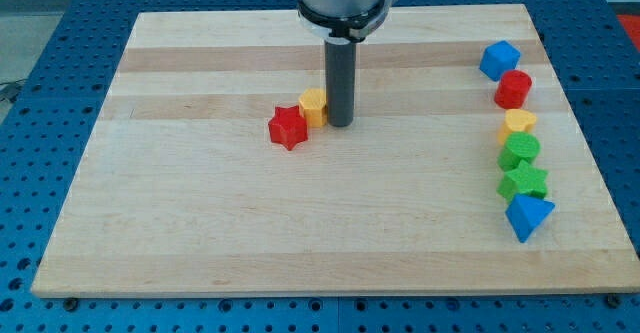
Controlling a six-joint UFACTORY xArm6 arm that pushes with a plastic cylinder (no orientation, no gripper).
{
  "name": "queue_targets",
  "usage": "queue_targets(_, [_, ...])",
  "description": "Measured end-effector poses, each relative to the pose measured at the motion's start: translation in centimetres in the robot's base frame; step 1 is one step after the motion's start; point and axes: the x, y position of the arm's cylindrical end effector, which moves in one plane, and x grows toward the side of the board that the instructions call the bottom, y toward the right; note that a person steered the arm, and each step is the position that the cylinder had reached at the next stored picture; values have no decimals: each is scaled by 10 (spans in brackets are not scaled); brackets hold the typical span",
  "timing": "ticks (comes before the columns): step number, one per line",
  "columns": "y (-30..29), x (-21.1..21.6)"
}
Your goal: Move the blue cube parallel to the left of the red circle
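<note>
- My tip (341,124) rests on the wooden board (200,223) a little above the board's middle, just to the view's right of a yellow block (314,105); it looks to be touching that block's right side, though the rod hides the seam, so I can't be sure
- There are no fingers on this rig, only the straight dark rod, so nothing is clamped and nothing is held
- A red star-shaped block (288,127) sits just below and to the view's left of the yellow block, the two touching or very nearly so
- The blue cube (499,60) is far off at the view's upper right, at the head of a column of blocks near the board's right edge, well apart from my tip
- Right below it, touching its lower right corner, is the red circle (513,89), a short red cylinder
- So at present the blue cube stands above and slightly left of the red circle, not level with it
- Down the column from there: a yellow heart-shaped block (519,123), then a green round block (520,151), then a green star-shaped block (525,181), then a blue triangle (528,216) at the bottom
- These column blocks sit close together, each nearly touching the next
</note>
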Motion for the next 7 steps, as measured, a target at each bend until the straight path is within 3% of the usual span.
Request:
queue_targets(2, [143, -140])
queue_targets(3, [151, -154])
queue_targets(6, [304, -151])
queue_targets(7, [311, -150])
